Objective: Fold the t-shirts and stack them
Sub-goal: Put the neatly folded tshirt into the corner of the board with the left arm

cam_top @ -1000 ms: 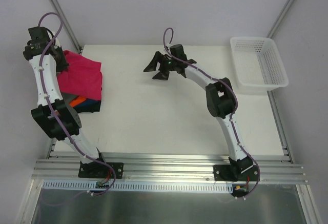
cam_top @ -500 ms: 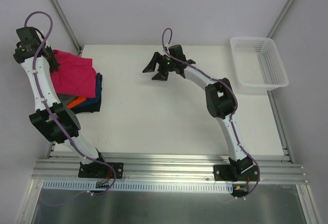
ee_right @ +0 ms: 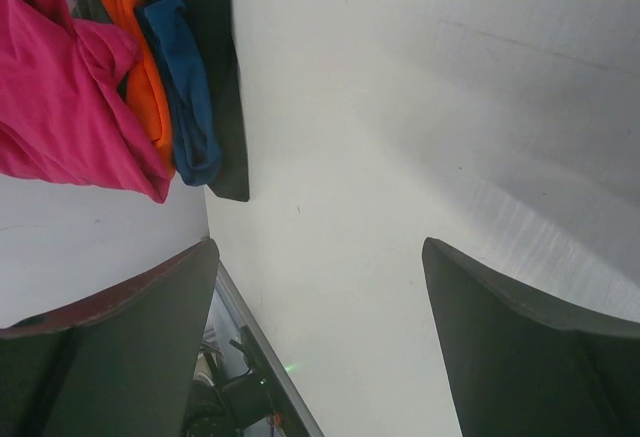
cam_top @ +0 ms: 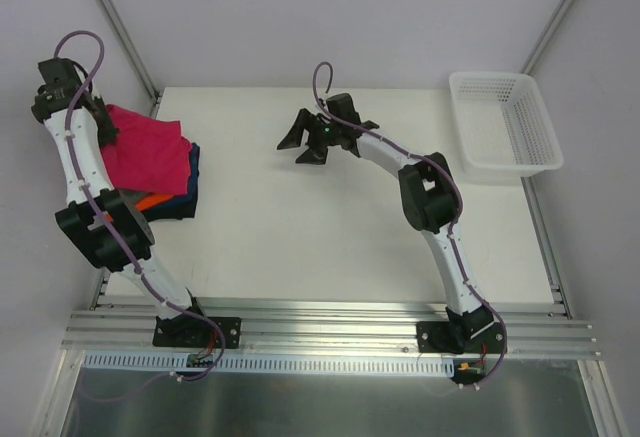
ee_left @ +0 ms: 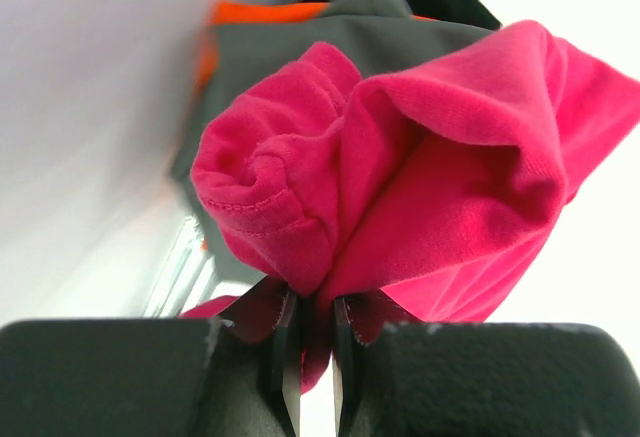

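Observation:
A magenta-pink t-shirt (cam_top: 148,151) lies on top of a stack at the table's far left. Under it show an orange t-shirt (cam_top: 152,199), a navy t-shirt (cam_top: 192,169) and a dark grey t-shirt (cam_top: 165,212). My left gripper (cam_top: 105,124) is at the stack's back left corner, shut on a bunched fold of the pink t-shirt (ee_left: 400,167). In the left wrist view the orange (ee_left: 250,12) and grey (ee_left: 280,57) shirts lie behind it. My right gripper (cam_top: 300,142) is open and empty over bare table at the middle back; its view shows the stack's edge (ee_right: 150,87).
A white mesh basket (cam_top: 503,122) stands at the table's back right corner. Slanted frame posts (cam_top: 120,27) rise at both back corners. An aluminium rail (cam_top: 330,332) runs along the near edge by the arm bases.
My left gripper has drawn the pink t-shirt's back edge leftward over the stack, then eased slightly right. My right gripper has drifted a little toward the near edge.

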### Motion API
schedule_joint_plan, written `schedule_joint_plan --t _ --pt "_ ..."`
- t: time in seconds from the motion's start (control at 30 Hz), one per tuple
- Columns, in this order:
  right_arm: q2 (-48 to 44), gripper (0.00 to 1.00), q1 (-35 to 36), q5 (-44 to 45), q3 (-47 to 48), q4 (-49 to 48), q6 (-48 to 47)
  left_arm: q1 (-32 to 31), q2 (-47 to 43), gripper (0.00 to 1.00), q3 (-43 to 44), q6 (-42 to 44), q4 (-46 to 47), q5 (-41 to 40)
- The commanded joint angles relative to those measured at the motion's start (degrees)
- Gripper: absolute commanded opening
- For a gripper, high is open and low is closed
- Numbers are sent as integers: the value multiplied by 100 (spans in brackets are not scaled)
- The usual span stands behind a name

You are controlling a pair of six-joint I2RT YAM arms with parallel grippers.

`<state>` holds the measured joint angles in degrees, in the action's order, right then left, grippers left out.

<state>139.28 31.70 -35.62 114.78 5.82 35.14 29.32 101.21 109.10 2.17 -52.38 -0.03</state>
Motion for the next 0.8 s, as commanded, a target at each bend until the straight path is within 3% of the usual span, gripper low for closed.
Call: schedule_joint_plan --t 0.0,0.27,0.77 --pt "-463 87 11 -60 -26 -187 -24 -277 503 0 234 29 167 153" --pt "-569 87 -33 -42 -211 -240 -77 -506 875 0 446 -68 228 -127" --pt "-393 87 -24 46 132 -73 -59 267 171 0 32 28 219 -612"
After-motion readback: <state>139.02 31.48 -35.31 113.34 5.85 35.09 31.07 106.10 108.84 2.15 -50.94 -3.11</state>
